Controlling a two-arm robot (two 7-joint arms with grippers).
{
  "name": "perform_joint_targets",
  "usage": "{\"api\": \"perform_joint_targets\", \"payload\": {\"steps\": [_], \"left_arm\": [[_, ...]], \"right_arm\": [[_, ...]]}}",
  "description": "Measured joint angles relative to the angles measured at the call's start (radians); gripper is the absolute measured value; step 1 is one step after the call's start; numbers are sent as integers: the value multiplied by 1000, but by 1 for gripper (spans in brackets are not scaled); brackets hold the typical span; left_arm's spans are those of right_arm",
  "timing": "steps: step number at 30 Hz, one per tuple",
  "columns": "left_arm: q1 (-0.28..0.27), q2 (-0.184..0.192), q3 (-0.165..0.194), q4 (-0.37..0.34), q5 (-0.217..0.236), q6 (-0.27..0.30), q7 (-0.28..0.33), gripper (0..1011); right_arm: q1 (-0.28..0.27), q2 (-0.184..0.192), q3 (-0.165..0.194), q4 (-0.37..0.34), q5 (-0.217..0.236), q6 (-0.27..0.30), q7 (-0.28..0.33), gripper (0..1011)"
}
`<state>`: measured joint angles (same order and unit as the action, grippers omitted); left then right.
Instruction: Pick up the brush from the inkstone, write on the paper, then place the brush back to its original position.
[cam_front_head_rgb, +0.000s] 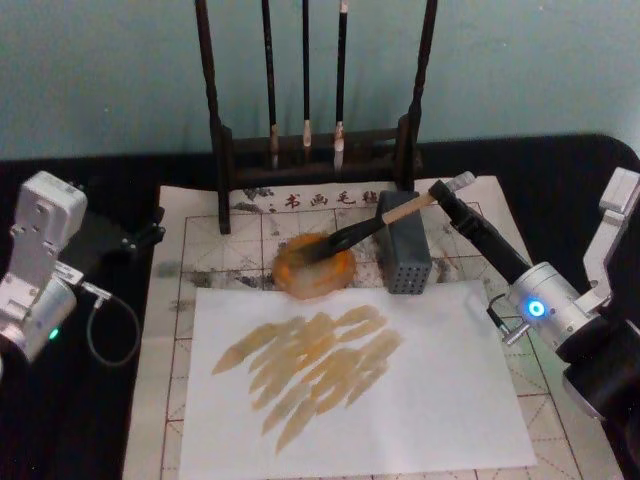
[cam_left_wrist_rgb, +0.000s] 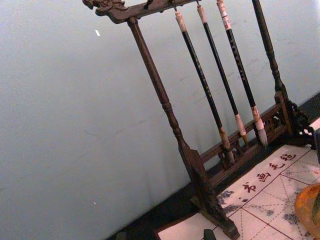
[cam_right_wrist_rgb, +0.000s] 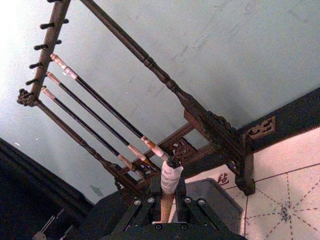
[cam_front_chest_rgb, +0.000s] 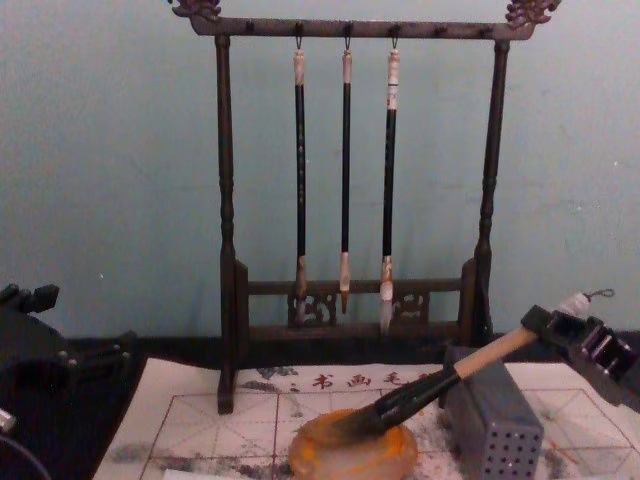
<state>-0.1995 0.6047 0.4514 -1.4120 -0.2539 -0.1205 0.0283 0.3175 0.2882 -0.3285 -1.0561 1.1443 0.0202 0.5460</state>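
The big brush (cam_front_head_rgb: 365, 228) with the light wooden handle and dark hairs lies with its hairs in the round orange-rimmed inkstone dish (cam_front_head_rgb: 290, 278); its handle leans on the grey block (cam_front_head_rgb: 405, 255) full of little holes; the right gripper (cam_front_head_rgb: 447, 197) is squeezed tight on the handle near the white end; the left gripper (cam_front_head_rgb: 150, 232) waits well off at the table's left side.

Yellowy strokes (cam_front_head_rgb: 310, 365) cover the plain white sheet (cam_front_head_rgb: 440, 400) lying on the big squared paper (cam_front_head_rgb: 165, 330), so I think the writing is done and the brush is being put back; next the gripper should let go softly and pull away without knocking the brush off the block.

I count one big brush; three thin dark brushes (cam_front_chest_rgb: 345, 160) hanging on the dark wooden rack (cam_front_head_rgb: 225, 150); one dish; one block; two sheets; two grippers.
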Motion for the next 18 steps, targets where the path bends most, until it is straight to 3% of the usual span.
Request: {"api": "perform_joint_targets", "payload": {"steps": [18], "left_arm": [[0, 0, 0, 0, 0, 0, 0, 1001]], "right_arm": [[-3, 3, 2, -3, 6, 12, -6, 185]]}}
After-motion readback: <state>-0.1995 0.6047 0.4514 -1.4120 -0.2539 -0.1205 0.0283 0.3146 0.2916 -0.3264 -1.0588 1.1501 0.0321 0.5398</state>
